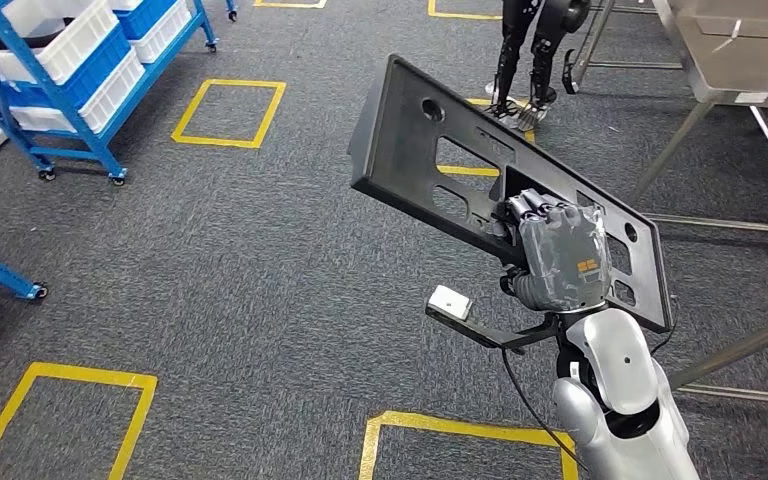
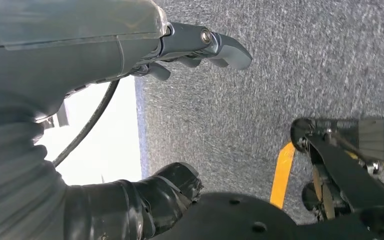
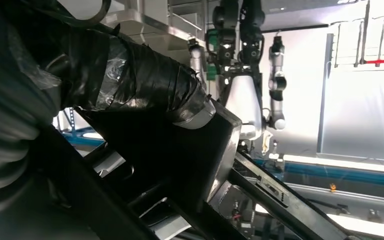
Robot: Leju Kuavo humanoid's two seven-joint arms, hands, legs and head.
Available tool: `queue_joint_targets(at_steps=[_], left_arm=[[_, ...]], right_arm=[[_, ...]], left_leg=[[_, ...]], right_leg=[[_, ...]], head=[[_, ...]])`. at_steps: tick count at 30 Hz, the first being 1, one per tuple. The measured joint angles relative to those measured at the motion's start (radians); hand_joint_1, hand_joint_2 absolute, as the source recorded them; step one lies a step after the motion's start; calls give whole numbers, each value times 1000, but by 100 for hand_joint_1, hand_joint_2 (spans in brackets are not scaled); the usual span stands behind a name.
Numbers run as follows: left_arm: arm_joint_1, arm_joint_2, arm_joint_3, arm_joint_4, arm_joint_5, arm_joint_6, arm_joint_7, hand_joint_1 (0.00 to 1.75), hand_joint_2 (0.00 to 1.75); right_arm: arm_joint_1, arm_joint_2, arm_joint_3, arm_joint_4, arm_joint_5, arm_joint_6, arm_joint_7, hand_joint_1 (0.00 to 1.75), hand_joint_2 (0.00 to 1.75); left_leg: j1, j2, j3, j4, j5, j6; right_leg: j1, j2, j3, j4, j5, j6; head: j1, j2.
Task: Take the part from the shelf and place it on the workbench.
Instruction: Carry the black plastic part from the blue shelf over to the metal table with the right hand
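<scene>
Head view first: my right hand (image 1: 560,250) is up in front of me, its fingers (image 1: 532,208) hooked through a cutout in the black part (image 1: 430,140) and wrapped tight on its rim. That flat panel tilts away from my fingers, up and out over the grey carpet (image 1: 240,270). Beyond it stands a steel desk (image 1: 730,50); well off to the far side sits a blue shelf (image 1: 70,80). Down low, my left hand (image 2: 180,47) hangs with fingers apart, gripping nothing, carpet just beyond them.
</scene>
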Motion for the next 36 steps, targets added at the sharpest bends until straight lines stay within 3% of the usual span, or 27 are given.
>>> queue_joint_targets(at_steps=[1,3,5,6,7,8,10,12,14,15,16,18,20,21,22,24,26,27,29,30,32,34,35,36], left_arm=[[-1,-1,1,0,-2,0,-1,0,175],[2,-3,5,0,-5,0,-3,0,175],[4,-4,11,0,-7,1,-5,0,175],[5,-4,13,0,-8,2,-6,0,175],[6,-4,15,0,-9,2,-8,0,175],[6,-4,17,0,-11,3,-10,0,175],[8,-4,22,-1,-16,5,-14,0,175],[9,-3,29,-2,-21,9,-19,0,175],[7,-6,38,-3,-23,12,-21,0,175],[6,-8,43,-6,-24,13,-21,0,175],[5,-10,48,-9,-27,13,-20,0,175],[7,-12,60,-14,-39,10,-17,0,175],[8,-11,71,-15,-54,7,-13,0,175],[8,-11,75,-15,-59,6,-12,0,175],[7,-10,79,-15,-63,5,-11,0,175],[5,-10,85,-15,-69,5,-11,0,175],[3,-8,89,-15,-82,6,-10,0,175],[1,-4,91,-15,-91,9,-10,0,175],[-5,8,95,-11,-116,13,-12,0,175],[-9,16,97,-8,-131,14,-14,0,175],[-12,28,99,0,-168,16,-26,0,175],[-10,34,99,4,-206,25,-44,0,175],[-7,34,99,4,-220,30,-50,0,175],[-5,34,99,4,-230,35,-54,0,175]], right_arm=[[-1,0,0,0,1,0,0,175,175],[-2,0,0,0,2,1,1,175,175],[0,0,0,0,3,3,2,175,175],[0,0,0,0,3,5,2,175,175],[0,0,0,0,4,6,3,175,175],[0,0,0,0,6,7,4,175,175],[0,0,0,0,12,8,9,175,175],[0,0,0,0,20,9,13,175,175],[1,-1,0,0,25,11,16,175,175],[0,-3,0,0,29,12,18,175,175],[-1,-5,0,1,38,13,22,175,175],[-7,-7,2,4,66,18,33,175,175],[-12,-7,3,12,93,23,46,175,175],[-13,-7,3,17,101,25,50,175,175],[-14,-7,3,22,105,25,52,175,175],[-17,-8,4,28,111,26,54,175,175],[-27,-7,5,33,125,29,67,175,175],[-36,-7,8,37,134,34,86,175,175],[-74,-14,31,59,147,48,162,175,175],[-101,-23,55,75,151,57,220,175,175],[-158,-67,116,100,154,72,339,175,175],[-194,-135,161,108,155,77,404,175,175],[-201,-169,173,109,156,78,415,175,175],[-204,-201,180,110,157,79,422,175,175]], left_leg=[[3,-24,-13,30,-22,-3],[7,-77,-69,151,-89,-4],[6,-90,-131,272,-130,-2],[6,-91,-144,293,-124,1],[6,-94,-139,274,-98,5],[5,-102,-119,219,-58,11],[5,-149,-65,85,6,20],[4,-181,-39,18,24,22],[3,-165,-35,6,28,24],[4,-153,-33,-1,34,28],[5,-140,-32,-9,40,33],[5,-113,-32,-18,48,43],[4,-86,-35,-17,48,46],[4,-73,-35,-17,47,45],[4,-61,-35,-16,46,44],[4,-36,-34,-11,41,39],[-1,-18,-35,-2,33,27],[-3,-10,-35,0,30,22],[-5,9,-32,0,28,12],[-3,9,-32,4,23,7],[2,-31,-54,55,-14,-1],[5,-80,-115,184,-81,-4],[5,-88,-148,252,-106,-4],[5,-90,-171,294,-112,-2]], right_leg=[[-1,10,0,-3,3,-8],[2,30,-2,-6,6,-20],[9,53,-4,-5,7,-24],[12,68,-4,-3,8,-25],[14,82,-4,-1,8,-25],[15,97,-4,1,8,-25],[15,122,-7,5,8,-22],[11,143,-15,6,13,-14],[8,160,-23,3,21,0],[8,150,-27,5,19,5],[10,127,-35,19,7,9],[13,66,-73,104,-48,16],[9,43,-121,219,-101,24],[7,40,-132,248,-106,28],[4,36,-124,241,-93,31],[1,9,-61,131,-37,34],[9,-27,-5,25,-4,24],[13,-34,4,3,-2,17],[16,-15,-1,1,0,2],[14,-4,-2,-2,3,-4],[10,18,-3,-9,10,-17],[10,34,-3,-11,13,-22],[11,42,-3,-11,13,-23],[13,52,-3,-10,13,-23]], head=[[0,0],[0,0],[0,0],[0,0],[0,0],[0,0],[0,0],[1,0],[0,0],[1,0],[2,0],[3,0],[4,0],[4,0],[4,0],[4,0],[4,0],[4,0],[3,0],[4,0],[3,0],[3,0],[3,0],[3,0]])
